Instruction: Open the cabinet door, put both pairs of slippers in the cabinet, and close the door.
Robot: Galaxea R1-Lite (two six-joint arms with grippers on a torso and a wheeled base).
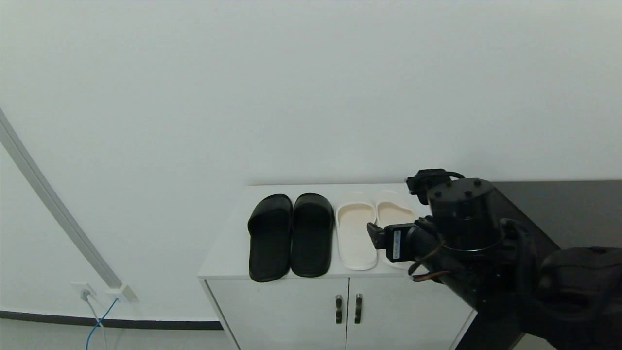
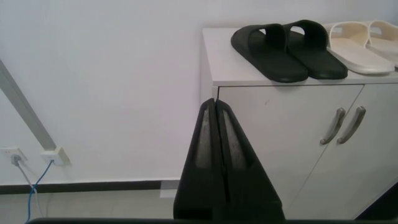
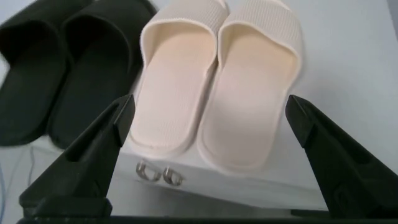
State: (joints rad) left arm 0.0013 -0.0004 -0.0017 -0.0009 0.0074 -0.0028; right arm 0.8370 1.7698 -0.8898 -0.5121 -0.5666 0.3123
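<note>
No step is complete: cabinet door [image 1: 282, 311] shut, black slippers [image 1: 290, 236] and cream slippers [image 1: 357, 233] on top, right tool [image 3: 210, 106] spread above the latter, left tool [image 2: 215, 106] pressed together.

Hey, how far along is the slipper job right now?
Nothing looks done yet: the cabinet doors are shut, and the black slippers and cream slippers sit on top. In hand: the right gripper, open, faces the cream pair. Still to do: open a door, stow both pairs, close it.

Two black slippers [image 1: 270, 238], two cream slippers [image 1: 356, 233], one cabinet [image 1: 282, 311]
</note>
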